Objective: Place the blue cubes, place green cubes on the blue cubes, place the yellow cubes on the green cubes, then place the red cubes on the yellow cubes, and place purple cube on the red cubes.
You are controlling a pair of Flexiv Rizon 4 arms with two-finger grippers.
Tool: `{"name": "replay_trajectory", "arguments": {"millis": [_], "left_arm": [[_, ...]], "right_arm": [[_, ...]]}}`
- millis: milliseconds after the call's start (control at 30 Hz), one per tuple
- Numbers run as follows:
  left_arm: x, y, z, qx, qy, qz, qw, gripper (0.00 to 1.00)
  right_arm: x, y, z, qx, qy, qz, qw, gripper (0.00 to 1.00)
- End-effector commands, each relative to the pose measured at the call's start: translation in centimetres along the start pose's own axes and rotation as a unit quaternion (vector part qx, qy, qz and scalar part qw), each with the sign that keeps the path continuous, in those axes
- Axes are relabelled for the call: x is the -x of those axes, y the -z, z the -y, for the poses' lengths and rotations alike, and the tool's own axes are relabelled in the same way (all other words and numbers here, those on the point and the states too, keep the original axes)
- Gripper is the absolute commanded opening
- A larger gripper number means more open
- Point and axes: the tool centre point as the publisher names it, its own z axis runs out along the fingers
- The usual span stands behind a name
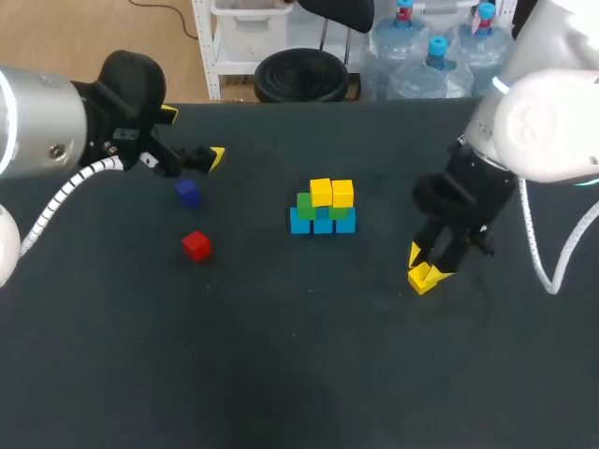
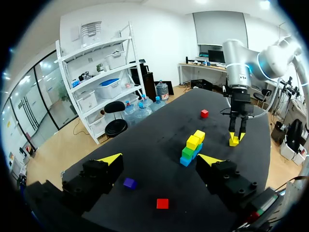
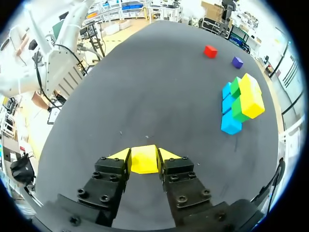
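Note:
A stack stands mid-table: three blue cubes (image 1: 323, 224) in a row, green cubes (image 1: 305, 206) on them, two yellow cubes (image 1: 332, 193) on top. My right gripper (image 1: 424, 272) points down at the table to the right of the stack, shut on a loose yellow cube (image 3: 144, 161) that rests on the surface; both fingers press its sides. My left gripper (image 1: 193, 137) hovers open and empty at the back left, above a purple cube (image 1: 187, 193) and a red cube (image 1: 196, 245). A second red cube (image 2: 204, 113) lies beyond the stack in the left wrist view.
The black table (image 1: 281, 374) has a wide bare front half. My right arm (image 1: 533, 131) hangs over the table's back right corner.

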Motion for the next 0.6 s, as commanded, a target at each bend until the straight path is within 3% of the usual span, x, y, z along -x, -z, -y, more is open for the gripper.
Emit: {"name": "replay_trajectory", "arguments": {"millis": [33, 233, 600], "left_arm": [[-0.1, 0.0, -0.1, -0.002, 0.000, 0.002, 1.000, 1.00], [-0.1, 0.0, -0.1, -0.002, 0.000, 0.002, 1.000, 1.00], [-0.1, 0.0, -0.1, -0.002, 0.000, 0.002, 1.000, 1.00]], "right_arm": [[-0.4, -0.3, -0.4, -0.005, -0.003, -0.007, 1.000, 0.00], [0.5, -0.1, 0.0, -0.011, -0.008, 0.010, 1.000, 0.00], [6.6, -0.5, 2.4, -0.004, 0.039, 0.069, 0.997, 0.00]]}}
